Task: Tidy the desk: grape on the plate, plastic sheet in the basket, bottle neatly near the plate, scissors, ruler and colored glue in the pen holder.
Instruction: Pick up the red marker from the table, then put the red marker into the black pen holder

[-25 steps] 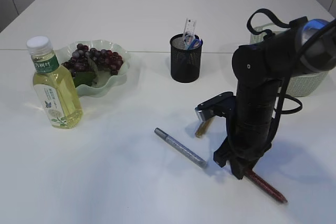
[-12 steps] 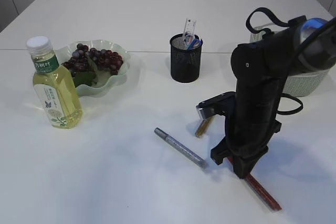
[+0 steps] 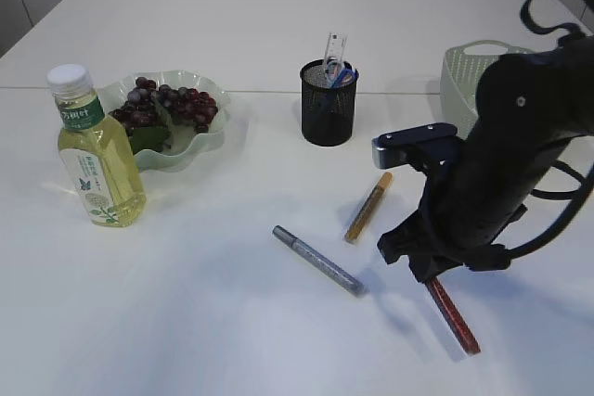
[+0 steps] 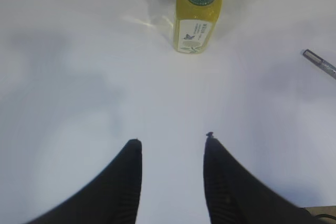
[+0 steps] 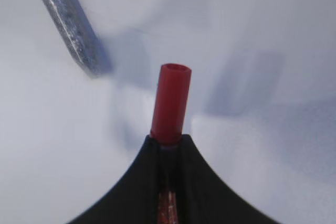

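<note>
My right gripper (image 3: 432, 277) is shut on a red glue pen (image 3: 457, 320), whose red cap (image 5: 171, 103) sticks out past the closed fingertips (image 5: 152, 153). A gold glue pen (image 3: 368, 206) and a silver glue pen (image 3: 318, 261) lie on the white table to its left. The black mesh pen holder (image 3: 328, 108) holds a clear ruler (image 3: 335, 46) and blue-handled scissors (image 3: 344, 74). Grapes (image 3: 167, 104) lie on the green plate (image 3: 197, 143), with the yellow bottle (image 3: 96, 159) upright beside it. My left gripper (image 4: 172, 140) is open over bare table. The plastic sheet is out of view.
A pale green basket (image 3: 469, 71) stands at the back right, partly behind my right arm. In the left wrist view the bottle (image 4: 197, 17) stands ahead and the silver glue pen's tip (image 4: 320, 64) shows at the right edge.
My right gripper closed on the red glue pen and the arm rose with it, uncovering the gold pen. The left gripper has not moved.
</note>
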Action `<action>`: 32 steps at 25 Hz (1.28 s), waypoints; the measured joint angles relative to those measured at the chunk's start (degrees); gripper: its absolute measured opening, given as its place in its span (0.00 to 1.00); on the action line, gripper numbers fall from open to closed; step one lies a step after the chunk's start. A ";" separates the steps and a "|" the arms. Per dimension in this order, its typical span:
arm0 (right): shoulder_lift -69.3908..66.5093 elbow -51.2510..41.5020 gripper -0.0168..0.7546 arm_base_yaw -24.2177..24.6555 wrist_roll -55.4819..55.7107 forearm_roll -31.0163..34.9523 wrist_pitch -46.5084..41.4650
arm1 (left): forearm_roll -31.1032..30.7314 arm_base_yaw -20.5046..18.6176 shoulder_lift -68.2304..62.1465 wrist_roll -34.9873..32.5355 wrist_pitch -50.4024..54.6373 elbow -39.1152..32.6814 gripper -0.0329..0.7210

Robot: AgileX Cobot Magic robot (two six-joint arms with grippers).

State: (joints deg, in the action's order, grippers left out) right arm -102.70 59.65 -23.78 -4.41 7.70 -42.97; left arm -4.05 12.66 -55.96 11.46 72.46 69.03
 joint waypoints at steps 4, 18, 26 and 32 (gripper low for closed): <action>4.88 -3.43 0.09 0.00 0.08 0.00 8.30 | 0.00 0.00 0.00 -0.11 0.00 0.00 0.42; 4.66 5.42 0.09 0.00 -0.66 -5.26 32.80 | 0.00 0.00 0.00 -0.11 0.00 0.00 0.40; -6.29 22.67 0.09 0.00 -0.79 -7.70 42.54 | -0.60 0.00 0.00 -0.11 0.00 0.00 0.39; -15.17 30.38 0.09 1.65 -0.79 -7.70 47.18 | -2.15 0.00 0.00 -0.11 0.00 0.00 0.39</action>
State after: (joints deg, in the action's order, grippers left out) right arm -117.88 90.03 -22.13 -5.20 0.00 4.21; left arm -6.19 12.66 -55.96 11.35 72.46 69.03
